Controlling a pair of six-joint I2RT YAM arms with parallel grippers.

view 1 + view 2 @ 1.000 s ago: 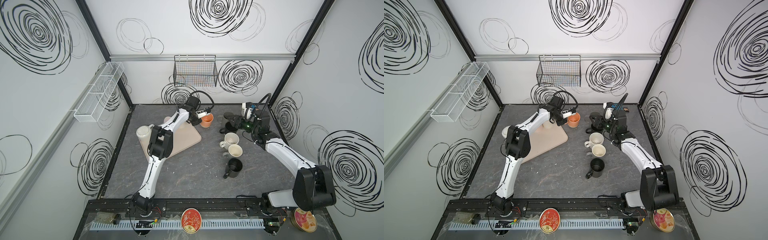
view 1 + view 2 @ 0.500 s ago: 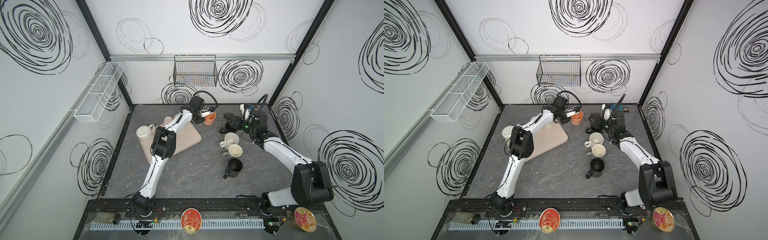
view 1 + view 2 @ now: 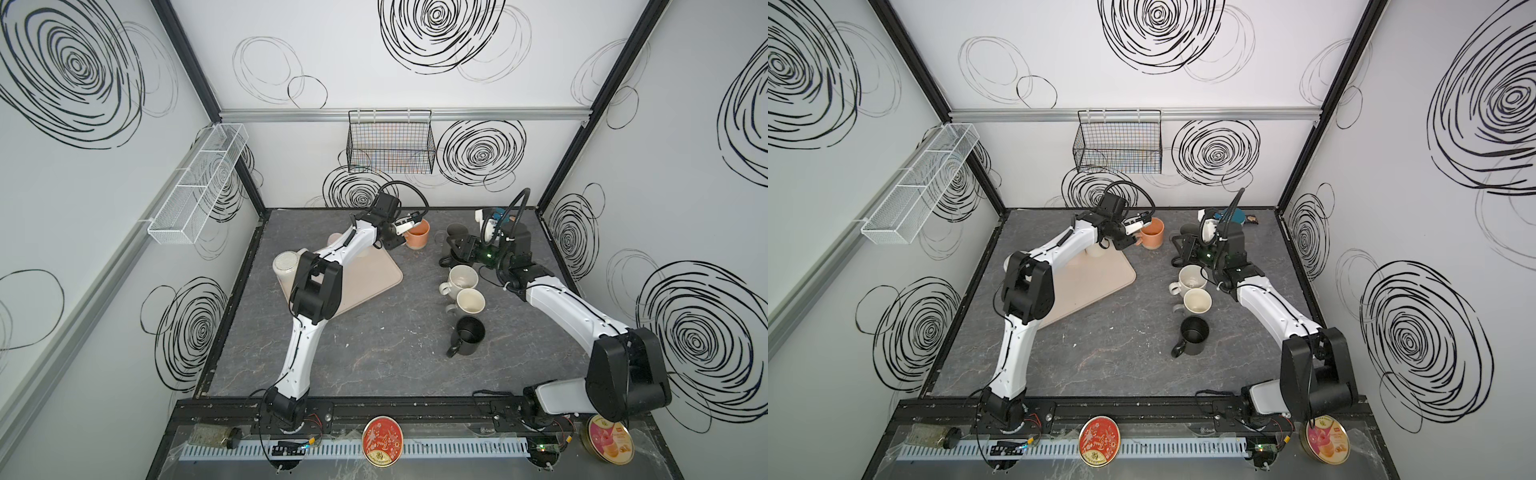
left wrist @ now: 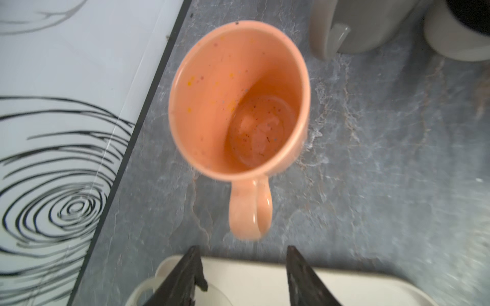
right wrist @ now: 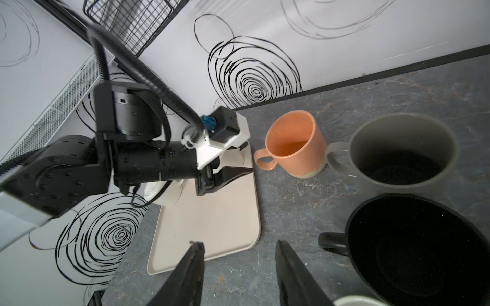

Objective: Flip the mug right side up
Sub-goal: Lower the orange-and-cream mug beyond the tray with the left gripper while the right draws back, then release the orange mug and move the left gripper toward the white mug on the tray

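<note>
The orange mug [image 3: 417, 235] [image 3: 1152, 233] stands upright on the grey table near the back wall, mouth up and empty inside [image 4: 238, 100]. Its handle points toward my left gripper [image 3: 402, 237] [image 3: 1134, 237] [image 4: 242, 250], which is open. The fingertips sit just short of the handle and touch nothing. In the right wrist view the same mug [image 5: 294, 143] stands free beside the left gripper [image 5: 248, 159]. My right gripper [image 5: 238, 245] [image 3: 457, 247] is open and empty, hovering over the table to the mug's right.
A beige tray [image 3: 374, 282] lies under the left arm, with a white mug [image 3: 286, 266] bottom up at its left edge. Right of the orange mug stand a grey mug [image 5: 403, 148], a black mug [image 5: 413, 251], two pale mugs [image 3: 462, 278] and another black mug [image 3: 469, 334].
The left gripper has opened and let go of the orange mug's handle; the mug now stands alone on the table. The right arm has barely moved.
</note>
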